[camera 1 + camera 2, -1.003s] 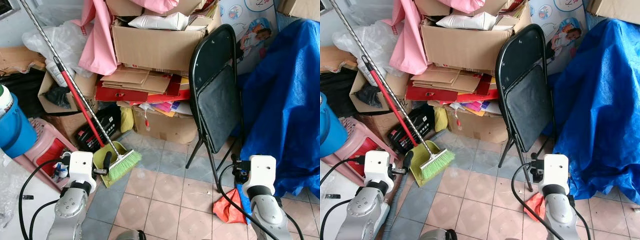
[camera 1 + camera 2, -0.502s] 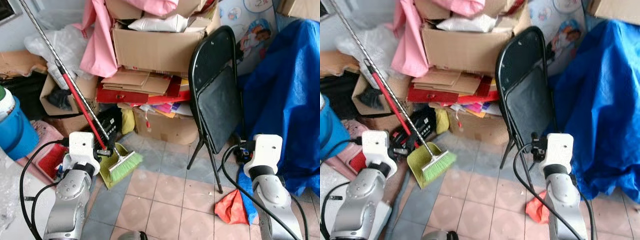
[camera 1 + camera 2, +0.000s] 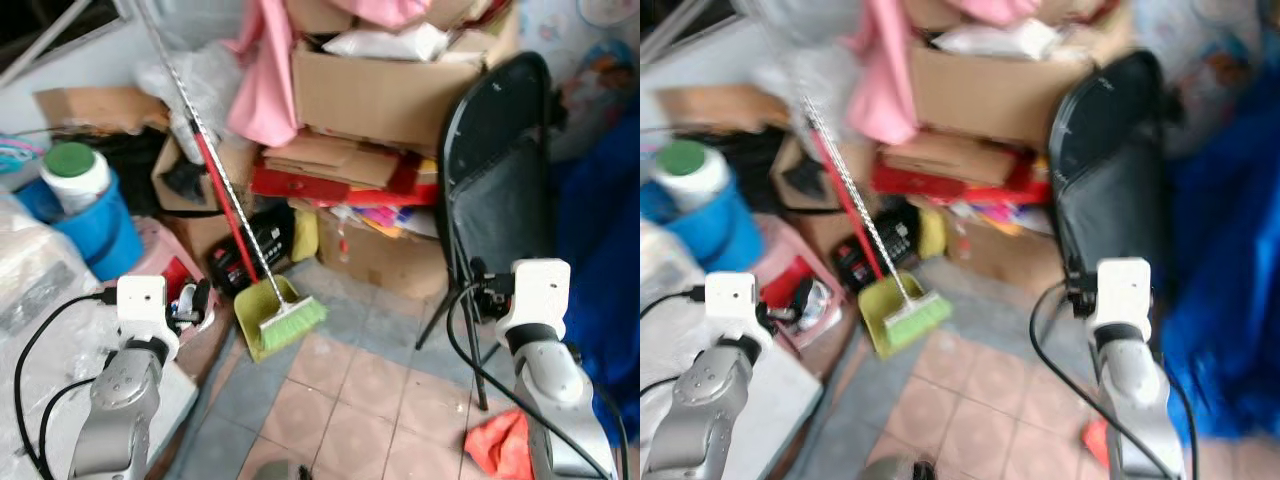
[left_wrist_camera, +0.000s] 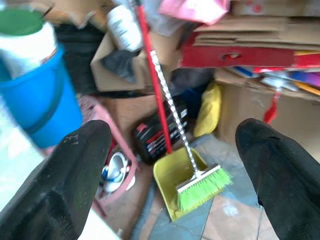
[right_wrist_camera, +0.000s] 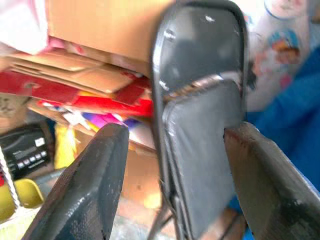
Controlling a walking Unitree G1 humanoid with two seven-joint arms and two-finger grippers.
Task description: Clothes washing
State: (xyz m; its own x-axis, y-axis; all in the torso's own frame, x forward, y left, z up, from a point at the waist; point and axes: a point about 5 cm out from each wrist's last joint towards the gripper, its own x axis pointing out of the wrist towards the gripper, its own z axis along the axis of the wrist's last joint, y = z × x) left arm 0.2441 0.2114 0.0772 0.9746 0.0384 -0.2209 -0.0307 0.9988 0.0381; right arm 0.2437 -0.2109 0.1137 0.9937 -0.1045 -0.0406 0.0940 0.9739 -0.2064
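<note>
Over the last second the head camera has swung toward the robot's left: the black folding metal chair [image 3: 495, 190] and the blue tarpaulin [image 3: 600, 260] have slid toward the right edge, while a blue plastic bucket [image 3: 95, 225] holding a white jar with a green lid [image 3: 75, 175] has come further into the picture at the left. The things themselves have not moved; the robot is turning. That suggests it is still searching or walking rather than handling laundry, so the washing has barely begun. The only loose garment on the floor, a crumpled orange-red cloth [image 3: 500, 445], lies on the pink tiles beside the robot's right arm, near the chair's legs, and neither gripper touches it. A pink cloth [image 3: 265, 75] also hangs over the stacked brown cardboard boxes [image 3: 385, 90]. The left wrist view gives what the blurred right eye view cannot: the left gripper [image 4: 172, 165] with its fingers spread wide and empty, framing the silver-handled broom with green bristles [image 4: 202, 182] resting in a yellow-green dustpan [image 4: 175, 187]. The right wrist view shows the right gripper [image 5: 172, 165] equally parted, holding nothing, aimed at the chair's back.
</note>
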